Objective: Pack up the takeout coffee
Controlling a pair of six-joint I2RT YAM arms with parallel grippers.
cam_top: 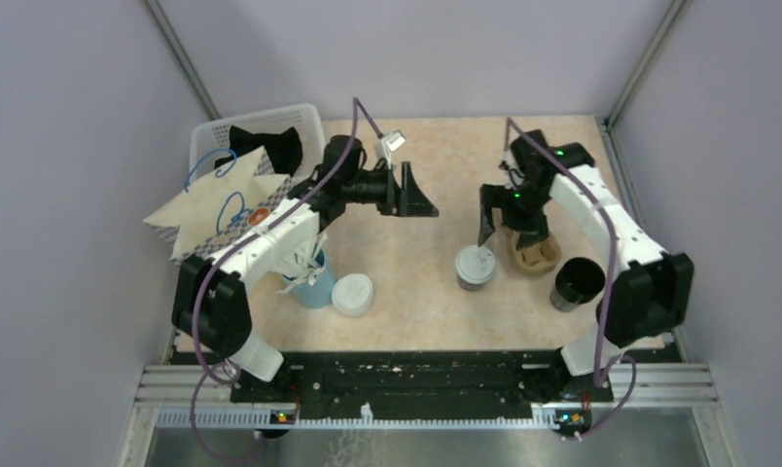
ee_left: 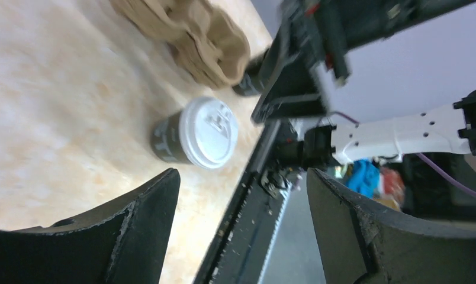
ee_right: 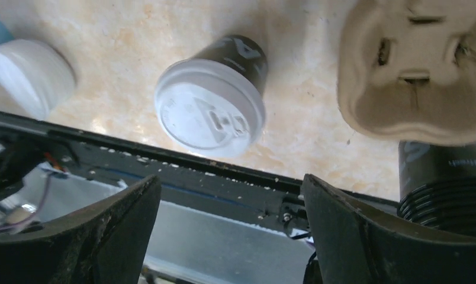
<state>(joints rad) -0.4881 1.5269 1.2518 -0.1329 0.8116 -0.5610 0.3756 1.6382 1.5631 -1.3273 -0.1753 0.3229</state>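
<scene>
The takeout coffee (cam_top: 476, 267) stood upright on the desk (cam_top: 421, 146) with its greyish-white lid on, in the near right part, just beside a brown pulp cup carrier (cam_top: 535, 255) on its right. A lidless black cup (cam_top: 577, 283) stood on the far side of that carrier, towards the right arm's base. To the coffee's left, well apart from it, a loose white lid (cam_top: 353, 294) lay next to a light blue cup of straws (cam_top: 314, 282). The right gripper (cam_top: 492, 216) hung above the desk just behind the coffee, its jaws spread wide with nothing between them; in the right wrist view the cup's lid showed below the gap, clear of both fingers (ee_right: 366, 236). The left gripper (cam_top: 418, 199) was held over the middle of the desk, pointing towards the coffee from the left and well apart from it, its jaws also wide and holding nothing. At the far left corner a white basket (cam_top: 300, 117) held a black thing, with a pale paper bag (cam_top: 217, 209) with blue cord handles in front of it.
</scene>
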